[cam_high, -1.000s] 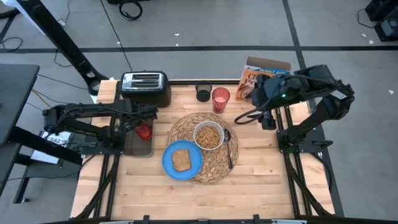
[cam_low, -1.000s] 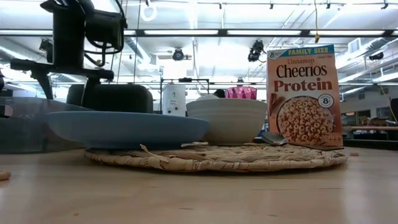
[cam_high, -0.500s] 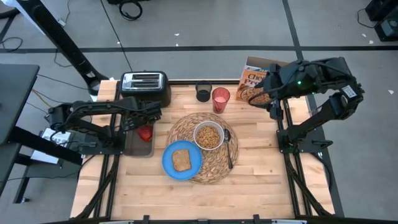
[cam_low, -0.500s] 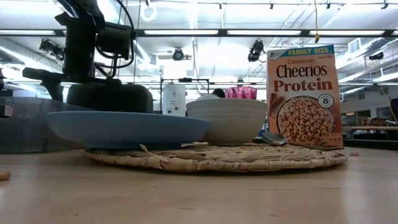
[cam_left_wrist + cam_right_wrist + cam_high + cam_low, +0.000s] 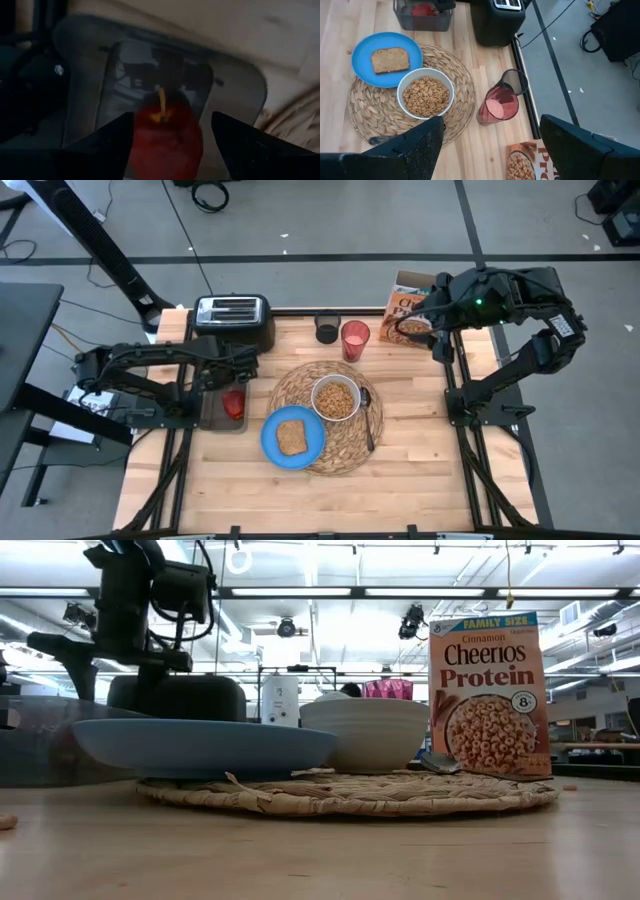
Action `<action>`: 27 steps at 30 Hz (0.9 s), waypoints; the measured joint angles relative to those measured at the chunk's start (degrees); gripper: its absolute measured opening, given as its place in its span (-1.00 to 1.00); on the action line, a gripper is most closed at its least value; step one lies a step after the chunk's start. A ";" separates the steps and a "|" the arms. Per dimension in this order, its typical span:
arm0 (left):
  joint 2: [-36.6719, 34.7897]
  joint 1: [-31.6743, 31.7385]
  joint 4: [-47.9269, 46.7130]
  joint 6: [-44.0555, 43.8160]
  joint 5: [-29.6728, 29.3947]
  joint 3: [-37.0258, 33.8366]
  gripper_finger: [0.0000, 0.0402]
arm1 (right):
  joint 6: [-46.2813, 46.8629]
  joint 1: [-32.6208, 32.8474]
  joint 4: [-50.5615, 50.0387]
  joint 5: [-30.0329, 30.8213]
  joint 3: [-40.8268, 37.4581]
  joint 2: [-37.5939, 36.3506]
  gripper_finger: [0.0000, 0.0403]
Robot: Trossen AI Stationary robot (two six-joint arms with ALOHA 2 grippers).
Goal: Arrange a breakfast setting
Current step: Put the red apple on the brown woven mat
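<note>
1. Red apple (image 5: 166,131): firm, smooth, round, likely to roll or slip; best taken across the widest part, clear of the stem.
2. Lying in the grey tray (image 5: 213,412), below the left end effector (image 5: 170,145) fingers.
3. Left end effector partly open, above the apple, gripping nothing.
4. Right end effector (image 5: 487,150) open, empty, high above the cereal box (image 5: 408,308).

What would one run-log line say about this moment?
left pincer: open, above apple in grey bin | right pincer: open, raised by cereal box | toast: on plate
</note>
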 joint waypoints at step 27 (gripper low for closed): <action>3.42 11.16 11.48 5.06 10.03 -10.67 -0.21 | -0.66 -0.45 0.04 -0.46 0.00 0.06 0.54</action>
